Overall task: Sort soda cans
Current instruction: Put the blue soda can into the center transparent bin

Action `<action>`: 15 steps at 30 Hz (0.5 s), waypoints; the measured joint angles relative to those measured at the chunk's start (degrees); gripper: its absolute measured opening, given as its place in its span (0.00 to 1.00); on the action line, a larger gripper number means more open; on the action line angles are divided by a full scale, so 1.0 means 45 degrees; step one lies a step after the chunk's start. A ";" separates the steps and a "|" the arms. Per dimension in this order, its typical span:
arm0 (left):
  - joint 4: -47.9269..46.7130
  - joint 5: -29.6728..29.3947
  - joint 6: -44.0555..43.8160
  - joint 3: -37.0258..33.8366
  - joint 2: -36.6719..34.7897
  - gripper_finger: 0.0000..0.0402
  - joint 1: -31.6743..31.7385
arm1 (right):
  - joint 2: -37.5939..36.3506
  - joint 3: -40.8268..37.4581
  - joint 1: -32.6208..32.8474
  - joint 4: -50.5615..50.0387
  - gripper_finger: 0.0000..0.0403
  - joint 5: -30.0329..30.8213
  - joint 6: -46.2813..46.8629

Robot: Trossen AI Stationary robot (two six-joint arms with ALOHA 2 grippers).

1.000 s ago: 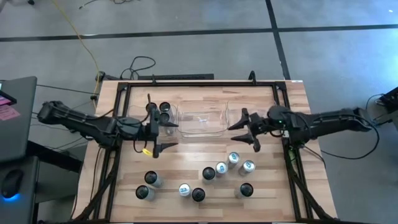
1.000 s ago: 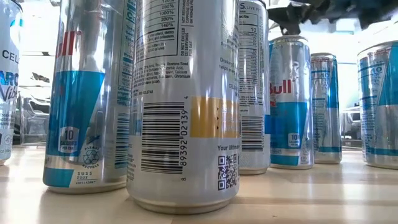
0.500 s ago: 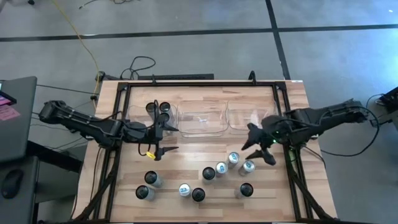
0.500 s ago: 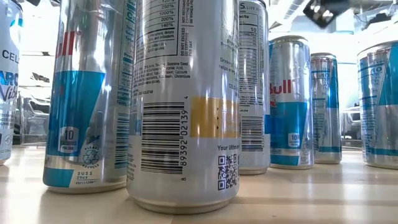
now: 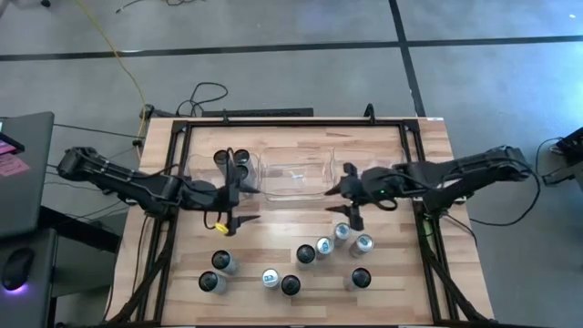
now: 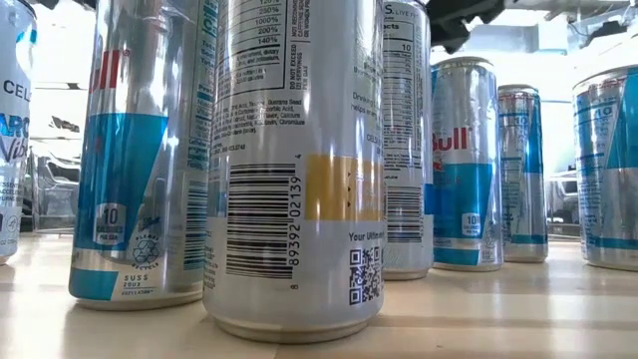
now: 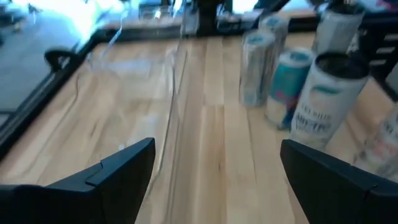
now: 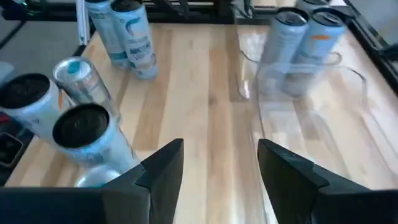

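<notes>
- Left hand (image 5: 231,193) hovering wide, empty, left of centre, beside three binned soda cans (image 5: 233,161).
- Right hand (image 5: 345,193) hanging part-open, empty, above centre-right can cluster (image 5: 342,233).

The right tool (image 5: 344,193) has turned and is above the light-topped cans (image 5: 342,232).

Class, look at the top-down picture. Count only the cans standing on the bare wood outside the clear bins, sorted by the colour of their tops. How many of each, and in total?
Dark-topped cans: 5
Light-topped cans: 4
Total: 9
</notes>
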 joint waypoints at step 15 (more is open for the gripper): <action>-0.1112 -0.1471 -0.1162 0.0005 -0.0034 0.85 -0.1282 | 0.3232 0.2999 0.1204 -0.2245 0.57 -0.0754 -0.1944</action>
